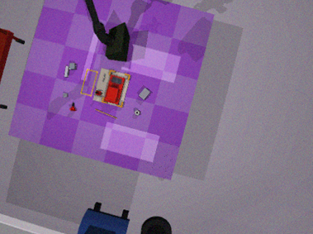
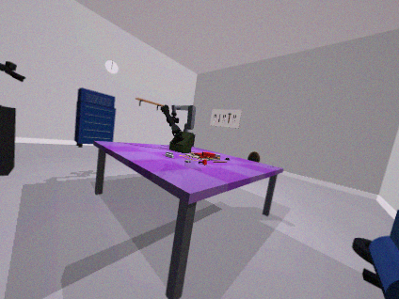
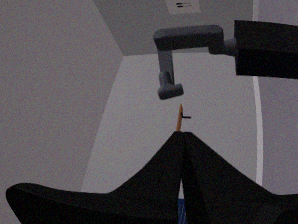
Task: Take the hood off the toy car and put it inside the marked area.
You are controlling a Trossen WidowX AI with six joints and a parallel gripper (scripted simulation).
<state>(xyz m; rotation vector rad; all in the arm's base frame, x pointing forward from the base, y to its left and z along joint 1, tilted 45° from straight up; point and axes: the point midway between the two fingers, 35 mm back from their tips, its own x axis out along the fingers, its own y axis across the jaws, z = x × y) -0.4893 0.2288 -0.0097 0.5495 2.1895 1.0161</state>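
The toy car (image 1: 112, 95) (image 2: 207, 154) is red with a dark grey window part and sits on a pale base with orange-yellow corners, near the middle of the purple table. The hood cannot be told apart from the other red parts at this size. The marked area is a thin yellow outline (image 1: 84, 81) on the table, just left of the pale base in the top view; no part is seen inside it. My gripper (image 3: 181, 139) is shut and empty, its fingertips together. It is raised high, well away from the car, and points toward the room's walls.
Around the car lie a grey plate (image 1: 144, 93), a small round part (image 1: 137, 112), a thin orange stick (image 1: 106, 113), a red part (image 1: 73, 108), a small grey block (image 1: 65, 94) and a white piece (image 1: 66, 71). My arm's dark base (image 1: 117, 44) (image 2: 182, 142) stands beyond the car.
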